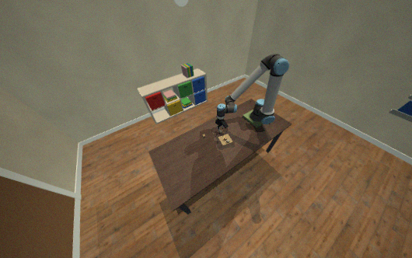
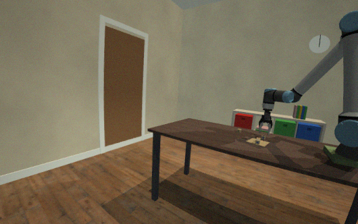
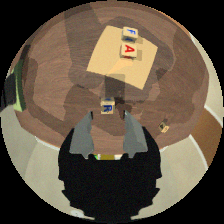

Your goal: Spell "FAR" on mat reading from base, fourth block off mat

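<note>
The gripper hangs part-open, holding nothing, above the R block on the table. At 1 o'clock, the mat carries 2 blocks, F and A; a 4th block sits at 4 o'clock.

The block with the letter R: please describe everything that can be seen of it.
The small tan cube with a blue R on top looks wooden. It lies flat on the dark brown table, off the beige mat and apart from the F block and A block. The open gripper hangs above it and touches nothing.
</note>
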Available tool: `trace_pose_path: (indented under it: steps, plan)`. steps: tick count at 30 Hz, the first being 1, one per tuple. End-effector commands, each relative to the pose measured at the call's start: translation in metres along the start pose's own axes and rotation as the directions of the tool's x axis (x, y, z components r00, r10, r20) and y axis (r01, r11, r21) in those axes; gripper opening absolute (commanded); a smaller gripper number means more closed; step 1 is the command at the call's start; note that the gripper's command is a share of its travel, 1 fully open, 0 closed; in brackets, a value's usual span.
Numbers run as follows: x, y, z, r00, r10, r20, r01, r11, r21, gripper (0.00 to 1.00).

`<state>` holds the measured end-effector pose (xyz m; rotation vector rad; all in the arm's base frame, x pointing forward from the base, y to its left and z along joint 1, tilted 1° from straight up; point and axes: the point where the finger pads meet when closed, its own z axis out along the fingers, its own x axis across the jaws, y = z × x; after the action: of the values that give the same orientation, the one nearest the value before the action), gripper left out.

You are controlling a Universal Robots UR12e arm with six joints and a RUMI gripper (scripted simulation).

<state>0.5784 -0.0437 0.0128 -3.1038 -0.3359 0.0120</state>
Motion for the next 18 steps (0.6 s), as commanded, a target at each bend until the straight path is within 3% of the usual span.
trace_pose_path:
  steps: [1, 18]
  plan:
    - [0.000, -0.001, 0.006, 1.000, 0.000, 0.002, 0.000, 1.000, 0.001, 0.40]
    - [-0.001, -0.001, 0.035, 1.000, -0.001, 0.003, 0.001, 1.000, 0.001, 0.40]
